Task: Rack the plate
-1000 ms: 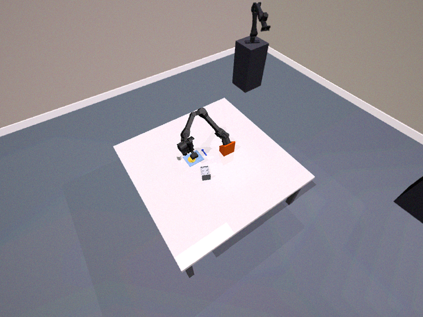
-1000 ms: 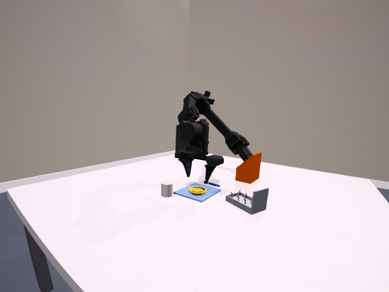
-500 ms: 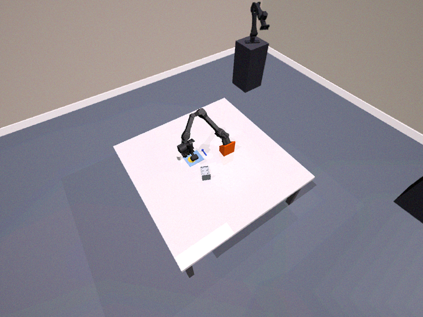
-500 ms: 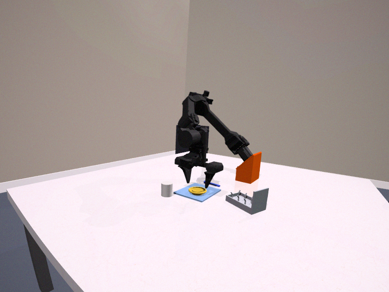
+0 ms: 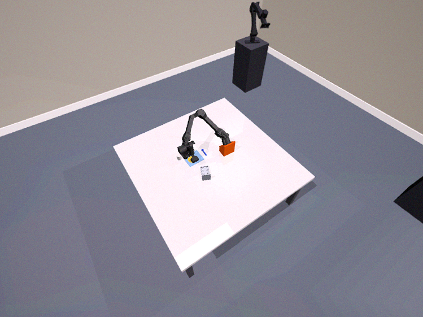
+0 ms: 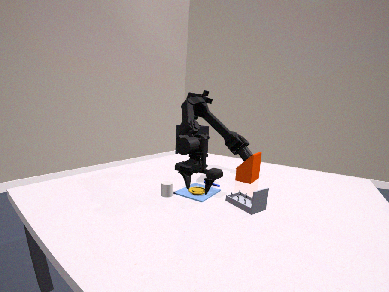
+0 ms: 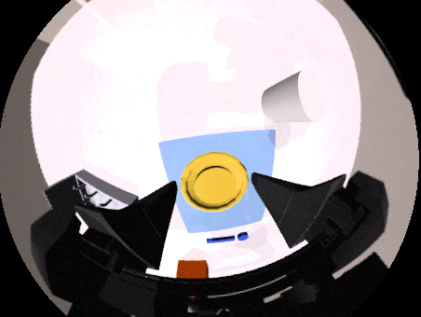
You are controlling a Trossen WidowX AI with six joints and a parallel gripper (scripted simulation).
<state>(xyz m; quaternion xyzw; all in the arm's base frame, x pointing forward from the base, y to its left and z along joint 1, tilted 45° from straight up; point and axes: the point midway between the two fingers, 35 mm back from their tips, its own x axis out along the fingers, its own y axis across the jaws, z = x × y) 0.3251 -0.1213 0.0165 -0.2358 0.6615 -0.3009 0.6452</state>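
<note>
The gripper [image 6: 198, 189] points straight down with its jaws spread wide, one fingertip on the left and one on the right of the yellow plate [image 6: 196, 190], holding nothing. In the wrist view the two dark fingers flank the plate [image 7: 213, 182], with a gap showing on each side, so they appear not to touch its rim. The fingertips are low, about level with the plate and close to the blue mat [image 6: 188, 193] it lies flat on.

The arm rises from its base behind the orange block [image 6: 249, 168] at the right, slopes up and leftward to a high elbow, then folds down so the forearm and wrist hang nearly vertical over the mat.

The plate sits near the middle of the mat, on the white table [image 6: 156, 244]. A grey cylinder [image 6: 166, 189] stands just left of the mat. A small blue utensil [image 7: 226, 237] lies just off the far edge of the mat, partly hidden behind the gripper in the exterior view. The grey dish rack [image 6: 248, 200] stands to the right of the mat, apart from it, its slots unfilled.
</note>
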